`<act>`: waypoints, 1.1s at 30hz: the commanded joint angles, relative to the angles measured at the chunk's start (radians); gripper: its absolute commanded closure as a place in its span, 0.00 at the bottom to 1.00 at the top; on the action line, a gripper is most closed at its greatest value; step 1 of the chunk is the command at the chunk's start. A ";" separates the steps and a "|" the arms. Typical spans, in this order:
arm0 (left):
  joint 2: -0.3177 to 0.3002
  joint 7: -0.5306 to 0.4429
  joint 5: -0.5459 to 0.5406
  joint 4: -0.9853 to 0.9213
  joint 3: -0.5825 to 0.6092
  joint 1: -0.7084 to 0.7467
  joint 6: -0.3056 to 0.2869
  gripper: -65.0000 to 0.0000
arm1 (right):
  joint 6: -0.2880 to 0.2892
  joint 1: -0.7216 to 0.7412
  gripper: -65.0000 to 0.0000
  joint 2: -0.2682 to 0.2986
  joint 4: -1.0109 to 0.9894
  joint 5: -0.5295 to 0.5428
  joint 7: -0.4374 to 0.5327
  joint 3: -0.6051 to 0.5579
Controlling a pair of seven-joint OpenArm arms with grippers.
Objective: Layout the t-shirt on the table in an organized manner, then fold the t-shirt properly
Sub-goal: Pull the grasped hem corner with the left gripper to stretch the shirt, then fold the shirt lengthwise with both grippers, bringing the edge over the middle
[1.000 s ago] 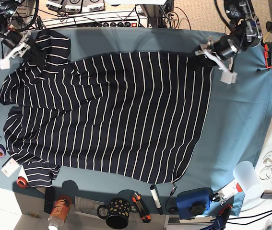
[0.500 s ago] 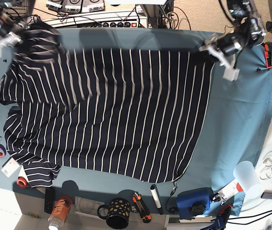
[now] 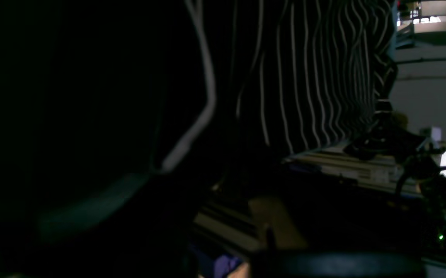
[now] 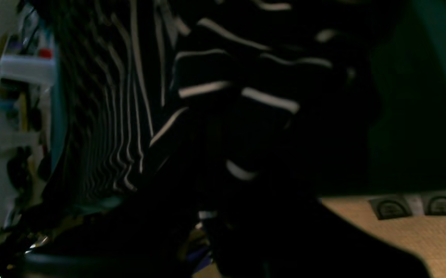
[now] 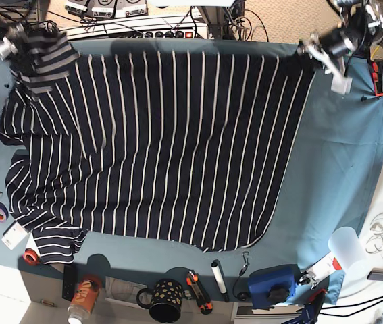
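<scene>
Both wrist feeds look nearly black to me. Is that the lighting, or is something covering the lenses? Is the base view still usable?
Left wrist view: the t-shirt hangs close to the lens, so it is dark, the near stripe blurred. Right wrist view: the same, dark fabric filling most of it. Base view: evenly lit and sharp over the table, with slight blur at the left gripper.

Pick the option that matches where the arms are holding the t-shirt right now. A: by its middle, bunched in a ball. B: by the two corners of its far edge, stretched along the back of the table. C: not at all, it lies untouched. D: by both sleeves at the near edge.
B: in the base view the left gripper and right gripper sit at the far corners of the t-shirt, spread taut over the table.
</scene>
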 commanded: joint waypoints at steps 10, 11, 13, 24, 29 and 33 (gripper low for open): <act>-0.013 -0.003 -0.079 0.048 -0.184 0.022 -0.038 1.00 | 0.001 0.000 1.00 0.033 0.014 0.024 0.040 0.167; -0.013 0.009 -0.085 0.048 -0.201 0.023 -0.040 1.00 | 0.001 0.000 1.00 0.033 0.014 0.024 0.040 0.182; -0.013 0.023 -0.085 0.048 -0.223 0.027 -0.049 1.00 | 0.001 -0.001 1.00 0.035 0.014 0.024 0.040 0.198; -0.043 -0.012 -0.122 0.071 -0.223 0.021 -0.057 1.00 | 0.001 0.032 1.00 0.093 0.014 0.024 0.040 0.198; -0.066 -0.034 -0.091 0.126 -0.217 -0.007 -0.076 1.00 | 0.001 0.103 1.00 0.152 0.014 0.024 0.040 0.196; -0.100 -0.065 -0.010 0.130 -0.147 -0.060 -0.079 1.00 | 0.001 0.146 1.00 0.166 0.014 0.024 0.040 0.188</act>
